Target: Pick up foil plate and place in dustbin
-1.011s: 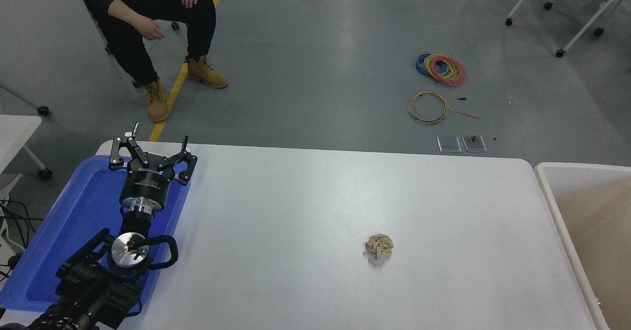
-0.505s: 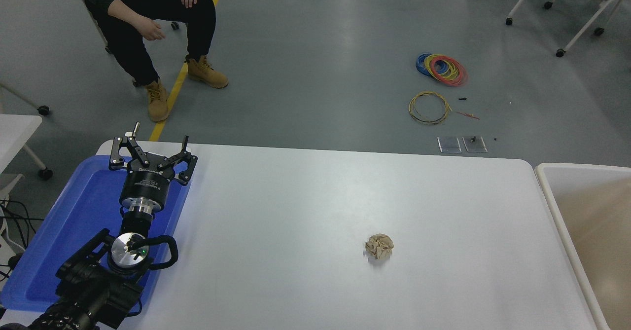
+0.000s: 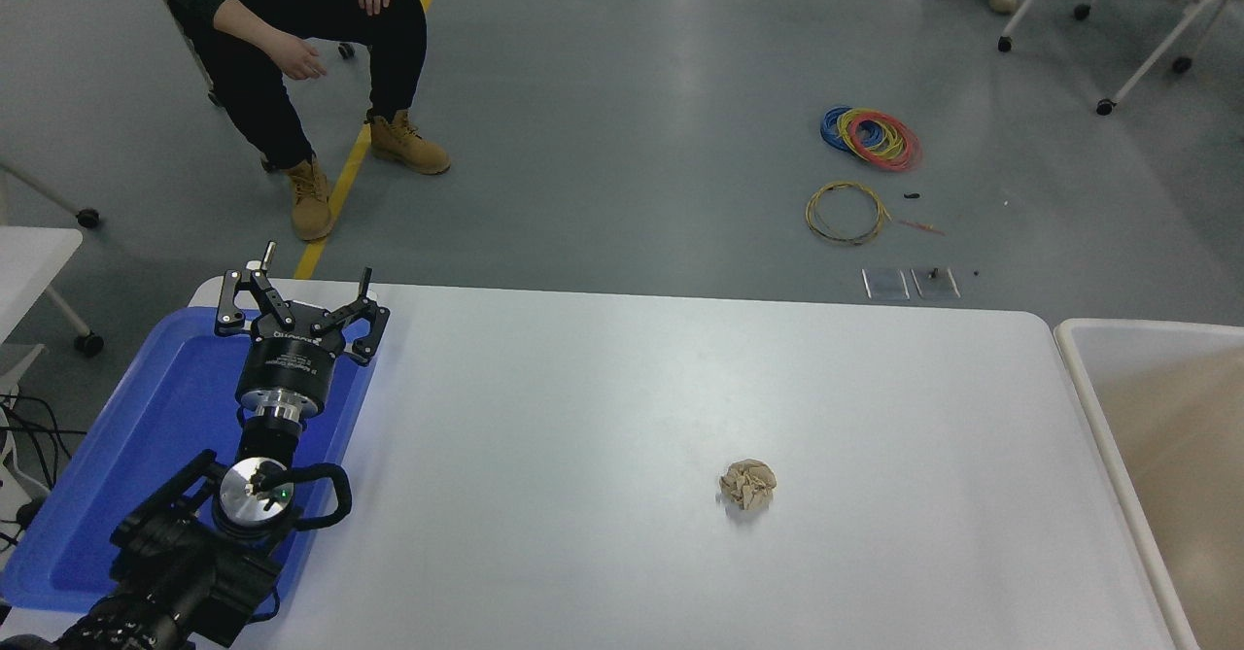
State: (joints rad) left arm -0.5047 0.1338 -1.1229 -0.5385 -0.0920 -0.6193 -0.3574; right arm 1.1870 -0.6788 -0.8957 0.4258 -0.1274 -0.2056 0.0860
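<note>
The foil plate is out of view. The dustbin (image 3: 1088,378), with a white rounded rim and beige inside, stands off the table's right end, cut off by the picture's right edge. My left gripper (image 3: 313,275) is parked over the far end of a blue tray at the lower left, fingers spread open and holding nothing. My right arm does not show anywhere in the picture.
A blue plastic tray (image 3: 126,456) lies on the white table's (image 3: 583,417) left end under my left arm. A small crumpled brown paper ball (image 3: 746,485) sits right of the middle. A seated person (image 3: 292,38) is beyond the far left corner. Cable coils (image 3: 870,135) lie on the floor.
On the table nothing has moved. At the top right, a person's feet have stepped further into view.
</note>
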